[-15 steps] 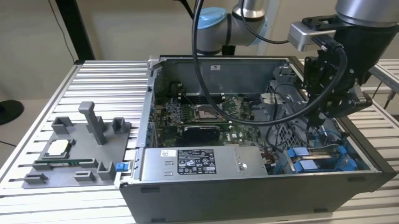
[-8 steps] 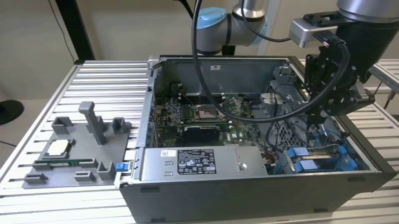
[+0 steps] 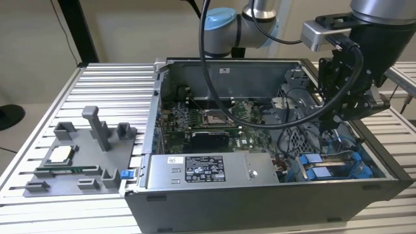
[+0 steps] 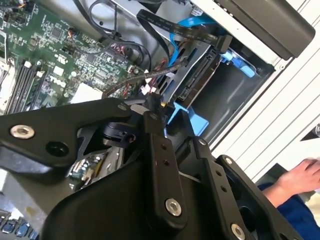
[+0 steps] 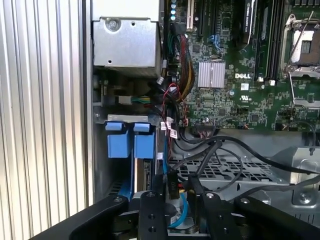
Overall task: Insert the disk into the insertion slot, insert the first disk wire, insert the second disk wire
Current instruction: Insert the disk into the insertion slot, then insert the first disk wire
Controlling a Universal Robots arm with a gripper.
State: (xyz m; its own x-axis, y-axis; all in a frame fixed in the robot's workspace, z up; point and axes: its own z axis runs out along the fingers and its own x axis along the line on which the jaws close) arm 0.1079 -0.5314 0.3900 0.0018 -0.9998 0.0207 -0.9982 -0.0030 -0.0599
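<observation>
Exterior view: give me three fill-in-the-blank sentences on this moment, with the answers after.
The gripper reaches down over the open computer ___. The motherboard is ___ in colour. The slot has bright ___ rails.
Missing words: case; green; blue.

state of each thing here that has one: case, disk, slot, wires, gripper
computer case, open, side panel off
disk, on edge in the insertion slot
insertion slot, filled by the disk
gripper, about level with the rim of the computer case, over the slot
flat black wire, end at the disk, plugged or not unclear
black braided wire, slack, arcing close by the gripper
</observation>
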